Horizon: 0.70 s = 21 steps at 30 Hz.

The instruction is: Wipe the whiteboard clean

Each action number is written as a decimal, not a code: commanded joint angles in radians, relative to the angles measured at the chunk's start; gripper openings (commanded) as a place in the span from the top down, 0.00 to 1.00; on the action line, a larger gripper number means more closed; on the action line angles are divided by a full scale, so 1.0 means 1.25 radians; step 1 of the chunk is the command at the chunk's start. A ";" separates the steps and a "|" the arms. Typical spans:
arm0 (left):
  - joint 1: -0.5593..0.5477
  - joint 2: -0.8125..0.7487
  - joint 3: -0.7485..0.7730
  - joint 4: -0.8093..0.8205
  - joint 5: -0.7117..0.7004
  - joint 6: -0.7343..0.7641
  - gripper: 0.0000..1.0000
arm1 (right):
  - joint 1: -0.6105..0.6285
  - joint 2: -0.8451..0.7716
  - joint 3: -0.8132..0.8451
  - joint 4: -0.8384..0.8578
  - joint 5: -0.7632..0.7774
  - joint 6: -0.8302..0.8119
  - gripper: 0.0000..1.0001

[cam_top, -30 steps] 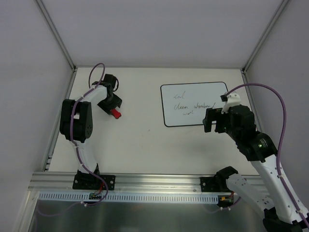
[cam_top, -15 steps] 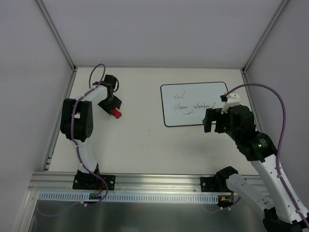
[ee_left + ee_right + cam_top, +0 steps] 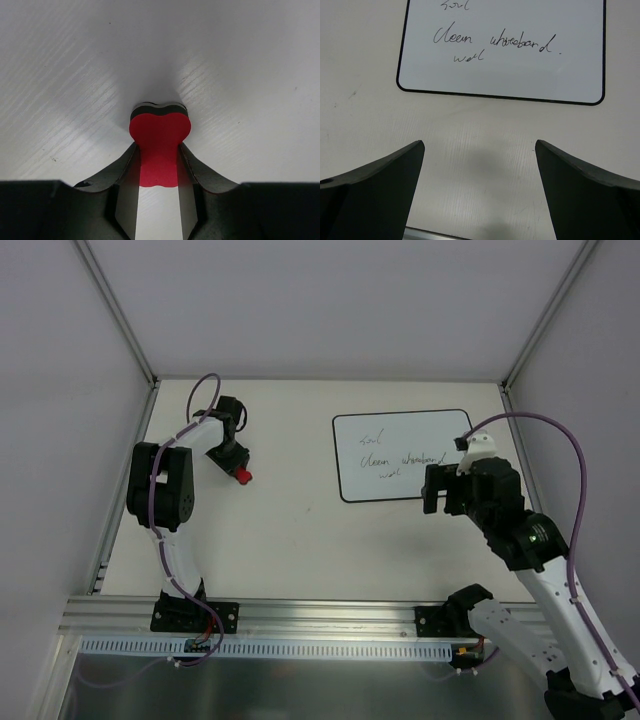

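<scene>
The whiteboard lies flat at the back right of the table, white with a thin black border and dark handwriting; it also shows in the right wrist view. My right gripper is open and empty, hovering just in front of the board's near edge. My left gripper is at the back left, shut on the narrow waist of the red bone-shaped eraser. In the left wrist view the eraser lies flat between the fingers, its felt side on the table.
White side walls and aluminium frame posts enclose the table. A metal rail runs along the near edge by the arm bases. Bare table lies between the two arms.
The left gripper has tightened around the red eraser and shifted slightly. The right arm and whiteboard stay where they were.
</scene>
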 commanded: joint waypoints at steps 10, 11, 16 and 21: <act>-0.046 -0.131 -0.037 -0.028 0.045 0.219 0.80 | -0.270 0.373 0.154 0.048 0.022 0.074 0.01; -0.054 -0.141 -0.041 -0.028 0.047 0.241 0.80 | -0.297 0.412 0.174 0.049 0.007 0.094 0.01; -0.114 -0.198 -0.060 -0.028 0.078 0.301 0.80 | -0.430 0.672 0.290 0.066 -0.052 0.171 0.01; -0.150 -0.237 -0.065 -0.027 0.110 0.330 0.80 | -0.497 0.823 0.381 0.082 -0.056 0.132 0.01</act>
